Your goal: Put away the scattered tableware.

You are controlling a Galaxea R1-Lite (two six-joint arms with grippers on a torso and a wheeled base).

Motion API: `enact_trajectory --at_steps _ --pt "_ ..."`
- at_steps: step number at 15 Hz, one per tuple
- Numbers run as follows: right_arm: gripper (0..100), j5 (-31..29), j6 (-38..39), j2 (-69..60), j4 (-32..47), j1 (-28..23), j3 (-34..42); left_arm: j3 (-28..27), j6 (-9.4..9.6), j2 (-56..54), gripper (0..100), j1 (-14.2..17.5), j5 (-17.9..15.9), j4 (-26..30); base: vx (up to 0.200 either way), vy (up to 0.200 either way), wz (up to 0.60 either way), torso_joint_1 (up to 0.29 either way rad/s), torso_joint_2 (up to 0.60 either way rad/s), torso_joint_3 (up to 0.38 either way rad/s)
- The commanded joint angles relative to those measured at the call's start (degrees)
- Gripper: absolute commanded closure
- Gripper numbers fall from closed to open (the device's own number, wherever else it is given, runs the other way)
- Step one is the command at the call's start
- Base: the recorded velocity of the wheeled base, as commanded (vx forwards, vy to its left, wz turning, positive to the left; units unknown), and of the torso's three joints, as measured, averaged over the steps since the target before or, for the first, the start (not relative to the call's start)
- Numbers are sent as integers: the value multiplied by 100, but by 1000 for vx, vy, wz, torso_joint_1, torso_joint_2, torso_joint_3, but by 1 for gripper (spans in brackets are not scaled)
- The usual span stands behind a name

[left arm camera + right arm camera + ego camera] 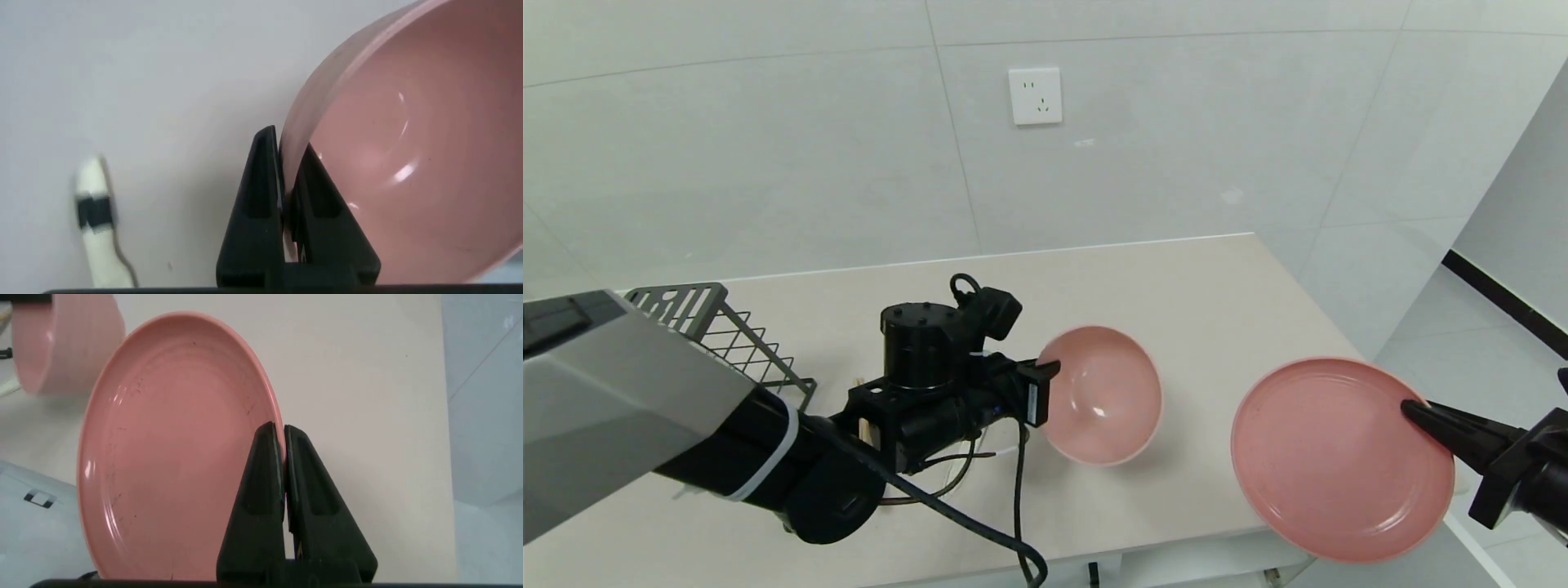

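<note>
**Head view: pink bowl and pink plate each pinched at the rim**

The left gripper (pixel 1048 374) was closed on the left rim of the pink bowl (pixel 1107 396), one black finger inside and one outside the wall, as the left wrist view confirmed (pixel 286 147). The bowl was smooth, glossy and round, tipped so that its mouth faced up toward the camera, over the middle of the beige table (pixel 1192 302). The right gripper (pixel 1409 406) clamped the right rim of the pink plate (pixel 1331 457), which was flat, circular and faintly ringed. It was tilted face-up at the table's front right corner, partly past the edge. A black wire rack (pixel 719 327) stood on the table's left. A pale utensil handle (pixel 98 220) with a dark band lay on the tabletop near the left gripper.
</note>
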Motion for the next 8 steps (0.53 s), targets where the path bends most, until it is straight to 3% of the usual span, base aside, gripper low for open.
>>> enact_trajectory --at_steps 1,4,5,7,8 --pt "100 -5 42 -350 -6 -58 130 328 7 -520 100 6 -37 -444 0 0 0 0 0 0" --pt "100 -23 420 -781 3 -726 236 1040 25 -1188 100 -12 -107 -638 0 0 0 0 0 0" --pt "100 -32 482 -1036 -6 -831 394 1471 86 -1628 100 -21 -116 -673 0 0 0 0 0 0" --pt "100 -93 473 -1378 20 -814 394 1954 -46 -2260 100 -12 -125 -708 0 0 0 0 0 0" --pt "100 -366 473 -1466 29 -805 394 2236 -72 -2550 100 155 -116 -717 0 0 0 0 0 0"
